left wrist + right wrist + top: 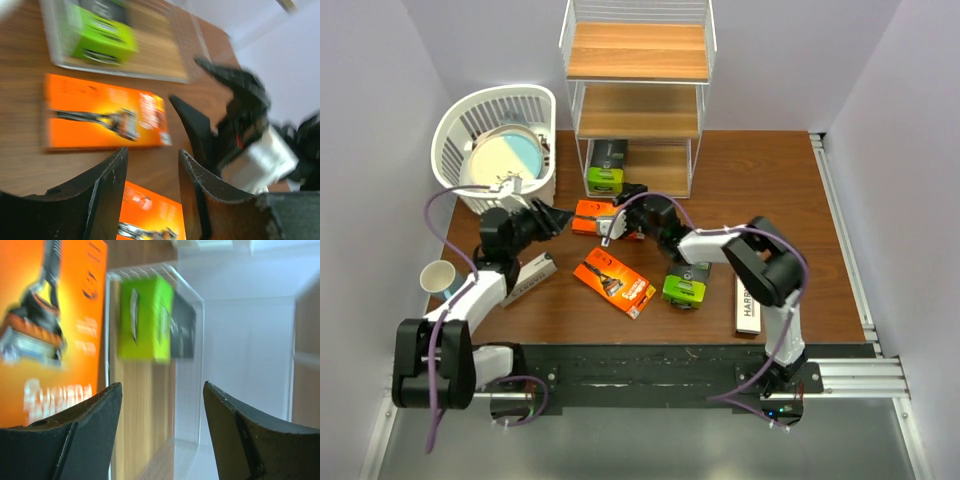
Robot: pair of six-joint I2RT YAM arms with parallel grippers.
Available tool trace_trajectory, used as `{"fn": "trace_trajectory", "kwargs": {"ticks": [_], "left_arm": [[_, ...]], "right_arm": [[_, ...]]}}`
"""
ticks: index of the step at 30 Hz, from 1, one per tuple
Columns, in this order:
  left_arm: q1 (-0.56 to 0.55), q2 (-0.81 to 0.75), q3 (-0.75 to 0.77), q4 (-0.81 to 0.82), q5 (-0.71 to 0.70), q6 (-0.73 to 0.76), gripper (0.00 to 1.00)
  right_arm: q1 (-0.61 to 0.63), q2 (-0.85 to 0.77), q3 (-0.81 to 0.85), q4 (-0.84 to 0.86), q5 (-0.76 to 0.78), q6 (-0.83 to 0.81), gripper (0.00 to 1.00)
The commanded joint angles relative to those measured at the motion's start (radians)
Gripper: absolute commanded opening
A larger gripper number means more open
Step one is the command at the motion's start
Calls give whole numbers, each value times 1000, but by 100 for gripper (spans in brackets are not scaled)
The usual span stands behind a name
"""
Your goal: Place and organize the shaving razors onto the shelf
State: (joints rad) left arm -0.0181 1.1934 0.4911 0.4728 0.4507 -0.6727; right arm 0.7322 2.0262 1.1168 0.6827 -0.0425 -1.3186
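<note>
left pincer (152, 152) gapes partway and right pincer (162, 385) wide, both empty, beside an orange box (100, 115).

green pack (605, 178) blocks left of shelf (638, 52)

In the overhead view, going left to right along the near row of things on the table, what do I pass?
mug → slim white box → orange box → black-and-lime pack → HARRY'S box
</note>
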Motion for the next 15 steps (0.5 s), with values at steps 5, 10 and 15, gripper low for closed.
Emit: {"fn": "trace_trajectory", "kwargs": {"ticks": [5, 10, 15], "left_arm": [[-343, -58, -91, 26, 95, 151, 50], [-540, 43, -68, 62, 115, 159, 52], [-701, 198, -49, 182, 86, 56, 50]], "right_arm": [[-86, -345, 58, -671, 397, 839, 70], [-227, -529, -23, -987, 320, 1256, 70], [-284, -629, -135, -1121, 187, 1490, 70]]}}
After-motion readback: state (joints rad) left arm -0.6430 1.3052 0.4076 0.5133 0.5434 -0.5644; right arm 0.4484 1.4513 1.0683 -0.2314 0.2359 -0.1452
